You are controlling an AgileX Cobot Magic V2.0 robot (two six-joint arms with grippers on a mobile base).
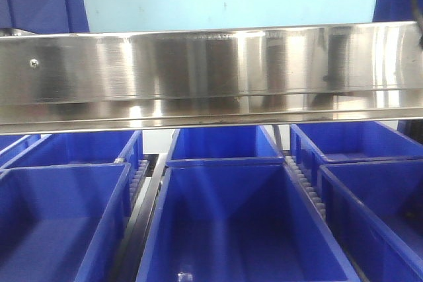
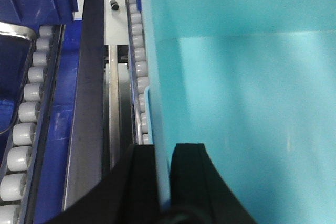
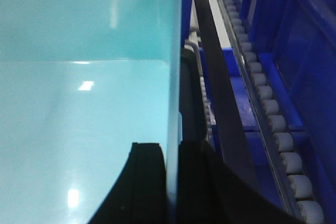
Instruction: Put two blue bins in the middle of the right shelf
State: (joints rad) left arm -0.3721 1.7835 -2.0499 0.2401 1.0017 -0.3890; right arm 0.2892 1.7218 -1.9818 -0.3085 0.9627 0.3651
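1. Our left jaws are closed narrow on one side wall of the pale blue bin (image 2: 247, 103), with one black finger (image 2: 191, 182) inside the wall and the other outside.
2. Our right jaws pinch the opposite wall (image 3: 173, 77) in the same way.
3. The bin looks empty and glossy. We judge it light and stiff but slippery, so the thick rim on opposite walls is the best hold, kept level. We cannot tell whether a second bin is nested beneath it.
4. From the front, the bin hangs above the steel shelf rail (image 1: 211, 70), over the dark blue bins (image 1: 238, 229) and the roller tracks (image 3: 273, 124).
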